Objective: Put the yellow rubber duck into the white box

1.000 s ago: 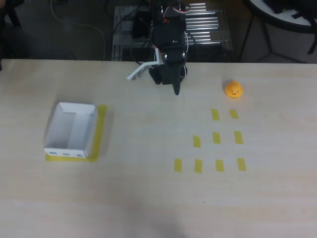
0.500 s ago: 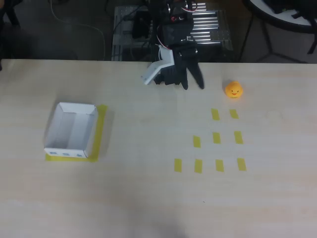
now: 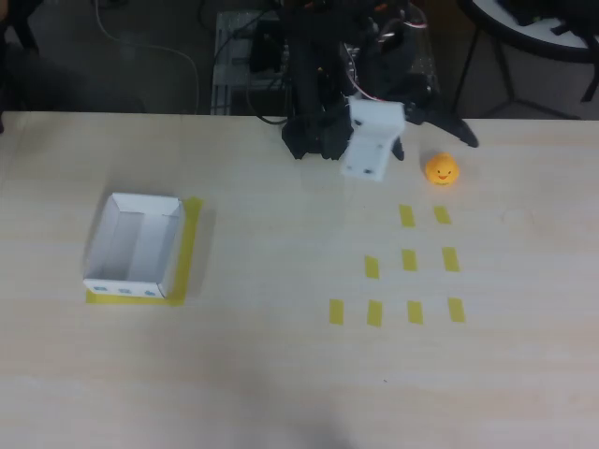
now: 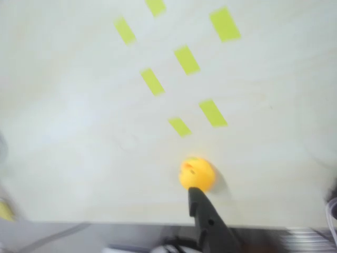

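Observation:
The yellow rubber duck (image 3: 441, 169) sits on the light wooden table near its far edge, right of the arm's base. In the wrist view the duck (image 4: 196, 174) lies just beyond the tip of one black finger (image 4: 202, 211). My gripper (image 3: 435, 146) hangs over the table just behind the duck, open, with one black finger reaching right past the duck and the white plate on its left. Nothing is held. The white box (image 3: 126, 288) stands far to the left on a yellow tape patch, with blue marks on its near wall.
Several short yellow tape strips (image 3: 409, 260) lie in rows in front of the duck; the wrist view shows the strips (image 4: 185, 59) too. The arm's base (image 3: 314, 103) stands at the table's far edge, with a metal rack and cables behind it.
The arm has swung from the table's middle to the right, toward the duck. Its fingers have spread apart. The duck and the box have stayed where they were.

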### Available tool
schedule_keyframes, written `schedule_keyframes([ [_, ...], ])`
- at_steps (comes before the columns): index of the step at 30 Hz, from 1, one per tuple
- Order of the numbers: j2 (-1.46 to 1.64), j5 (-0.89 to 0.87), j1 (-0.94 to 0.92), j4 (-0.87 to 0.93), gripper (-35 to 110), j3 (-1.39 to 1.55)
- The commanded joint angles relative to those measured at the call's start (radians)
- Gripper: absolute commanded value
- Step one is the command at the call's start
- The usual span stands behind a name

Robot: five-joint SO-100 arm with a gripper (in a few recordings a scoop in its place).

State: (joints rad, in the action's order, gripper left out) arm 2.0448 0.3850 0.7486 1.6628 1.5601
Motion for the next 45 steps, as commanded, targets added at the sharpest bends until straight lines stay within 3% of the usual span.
schedule_keyframes([
  [1, -0.127, 0.021, 0.158, 0.046, 64, -0.117],
  [10, -0.264, 0.023, 0.333, 0.046, 62, -0.037],
  [19, -0.281, 0.025, 0.397, -0.074, 61, 0.193],
  [34, -0.399, -0.107, 0.634, -0.147, 60, 0.265],
  [45, -0.436, -0.133, 0.617, -0.247, 58, 0.365],
])
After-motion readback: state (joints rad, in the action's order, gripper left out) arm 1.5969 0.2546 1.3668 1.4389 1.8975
